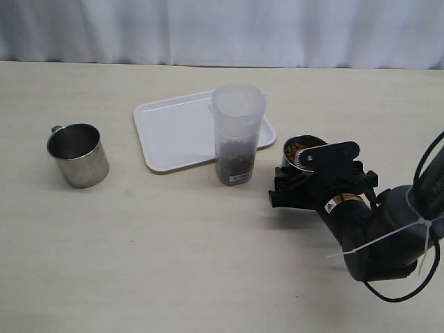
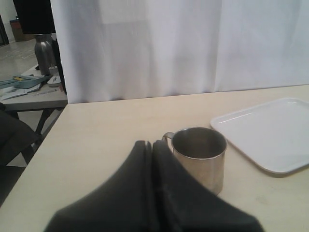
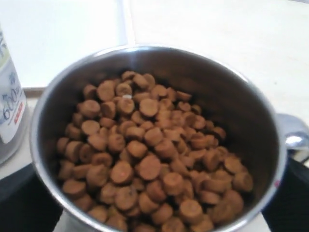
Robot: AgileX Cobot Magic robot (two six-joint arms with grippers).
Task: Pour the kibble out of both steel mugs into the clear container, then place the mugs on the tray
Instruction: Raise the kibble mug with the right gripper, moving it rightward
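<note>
One steel mug (image 1: 78, 154) stands empty at the left, handle to the back left. In the left wrist view it (image 2: 200, 154) stands just beyond my left gripper (image 2: 153, 145), which is shut with nothing in it. The clear container (image 1: 238, 135) stands upright at the tray's (image 1: 173, 128) near right corner, kibble (image 1: 236, 161) filling its lower part. The second mug (image 1: 300, 147) stands right of the container, heaped with kibble (image 3: 145, 154). My right gripper (image 1: 295, 179) is open, its jaws on either side of this mug (image 3: 159, 58); whether they touch its wall does not show.
The white tray (image 2: 270, 133) carries nothing. A white curtain (image 1: 222, 28) hangs along the table's far edge. Beyond the table's left edge (image 2: 29, 164), a side table holds a steel flask (image 2: 43, 53). The container's label (image 3: 9, 106) is close beside the full mug.
</note>
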